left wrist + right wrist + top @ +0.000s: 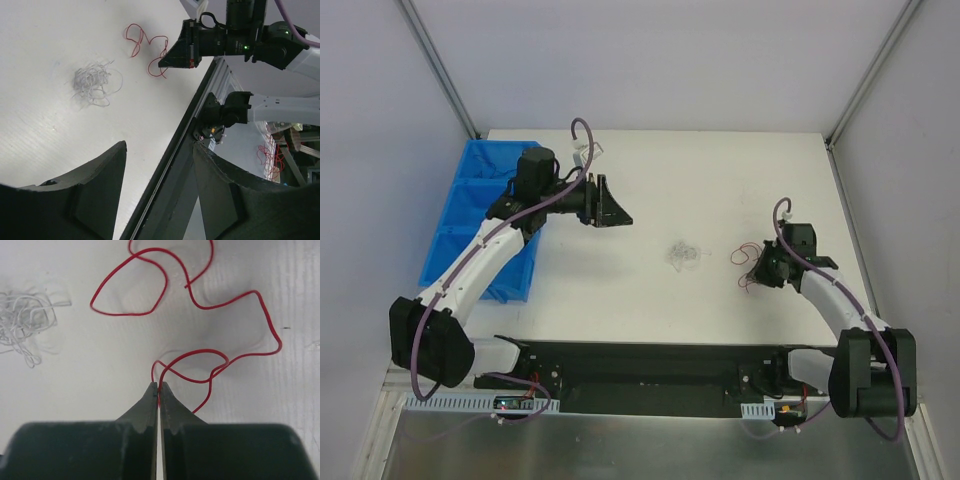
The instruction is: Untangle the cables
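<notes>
A thin red wire [200, 305] lies in loose curls on the white table, and my right gripper [159, 386] is shut on one end of it. The red wire also shows in the top view [745, 266] beside the right gripper [761, 266], and in the left wrist view [150, 47]. A small clump of pale grey wires [683, 255] lies apart, mid-table; it shows at the left edge of the right wrist view [22, 322] and in the left wrist view [95, 82]. My left gripper [616, 205] is open and empty, held above the table at the back left [160, 150].
A blue bin [470, 215] with compartments stands along the table's left edge, under the left arm. A black base rail [640, 375] runs along the near edge. White walls close in the sides and back.
</notes>
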### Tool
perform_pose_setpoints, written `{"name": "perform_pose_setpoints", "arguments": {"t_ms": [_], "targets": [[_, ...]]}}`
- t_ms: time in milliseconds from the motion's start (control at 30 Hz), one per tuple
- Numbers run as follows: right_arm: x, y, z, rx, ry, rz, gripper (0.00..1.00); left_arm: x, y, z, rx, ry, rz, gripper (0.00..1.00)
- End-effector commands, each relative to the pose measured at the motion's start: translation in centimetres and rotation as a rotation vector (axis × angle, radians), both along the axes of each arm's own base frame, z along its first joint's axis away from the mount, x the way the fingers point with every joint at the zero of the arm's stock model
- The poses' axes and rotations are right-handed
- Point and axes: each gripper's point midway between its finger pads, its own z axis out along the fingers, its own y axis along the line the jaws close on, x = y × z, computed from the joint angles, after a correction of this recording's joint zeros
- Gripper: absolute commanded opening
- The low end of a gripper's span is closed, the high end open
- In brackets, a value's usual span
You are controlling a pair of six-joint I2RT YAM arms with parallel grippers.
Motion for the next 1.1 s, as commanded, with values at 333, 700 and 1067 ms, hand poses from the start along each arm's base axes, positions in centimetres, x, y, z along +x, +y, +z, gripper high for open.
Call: {"name": "perform_pose_setpoints", "arguments": {"t_ms": [333, 700, 1067], "targets": [[-0.1, 4.3, 13.9, 0.034, -0.475, 0.232, 0.01, -5.0, -1.5, 6.1, -0.106, -0.315, -0.16, 0.39], [-4.8, 14.1, 28.9, 0.501, -0.803, 0.751, 0.01, -10.1, -3.3, 8.6, -0.244, -0.46, -0.346, 0.58], [-5.6, 18.0, 41.1, 0.842, -0.912, 0.781, 0.01, -8.6, -6.8, 7.5, -0.318, -0.613, -0.094, 0.75]]}}
